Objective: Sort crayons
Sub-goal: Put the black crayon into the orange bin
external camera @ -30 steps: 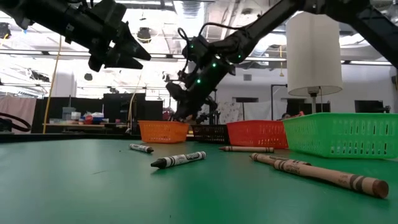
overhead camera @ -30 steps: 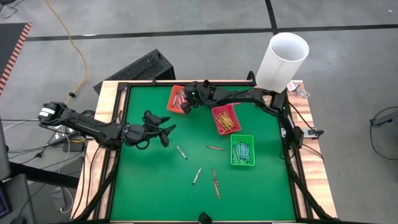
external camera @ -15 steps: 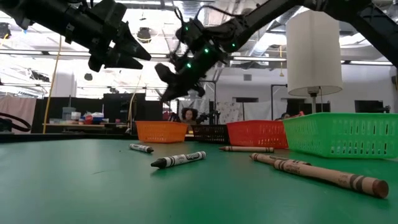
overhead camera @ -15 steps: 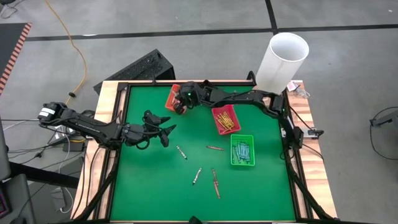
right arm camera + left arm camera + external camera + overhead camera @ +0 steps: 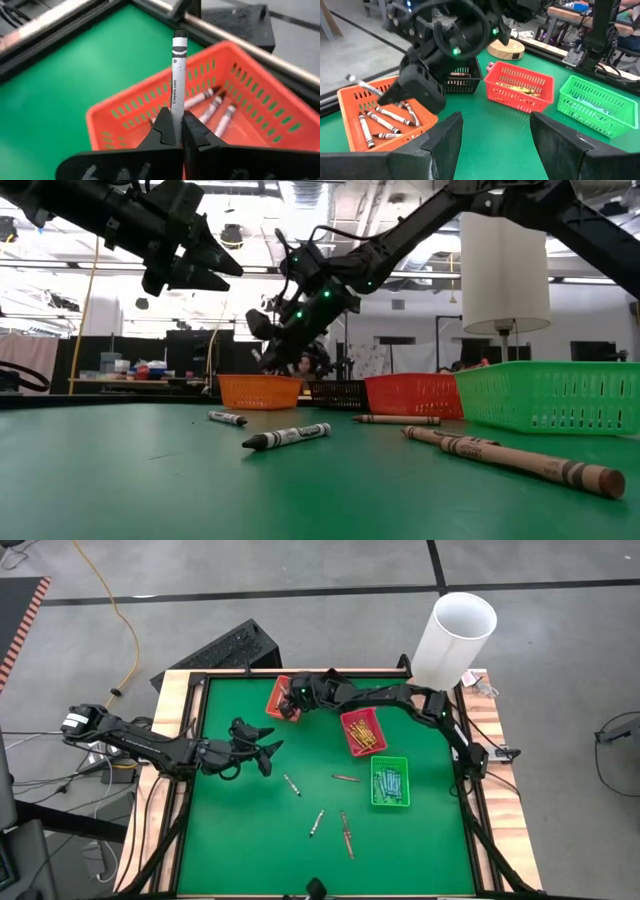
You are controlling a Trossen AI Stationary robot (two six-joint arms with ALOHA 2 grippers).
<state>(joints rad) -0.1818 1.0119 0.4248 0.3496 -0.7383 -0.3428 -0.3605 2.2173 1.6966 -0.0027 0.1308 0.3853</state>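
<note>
Two pincers over the green tabletop (image 5: 240, 830), right pincer (image 5: 176, 131) clamped on a grey crayon (image 5: 175, 90) above the orange tray (image 5: 250, 80), left pincer (image 5: 262, 752) spread wide, empty.

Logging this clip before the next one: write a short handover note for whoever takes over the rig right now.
Right claw: shut on a grey crayon, over the orange basket holding grey ones.
Left claw: open, empty, above the mat's left side.
Done: yellow crayons in the red basket, blue in the green basket.
Left: drop the held crayon; five loose crayons remain on the mat.
</note>
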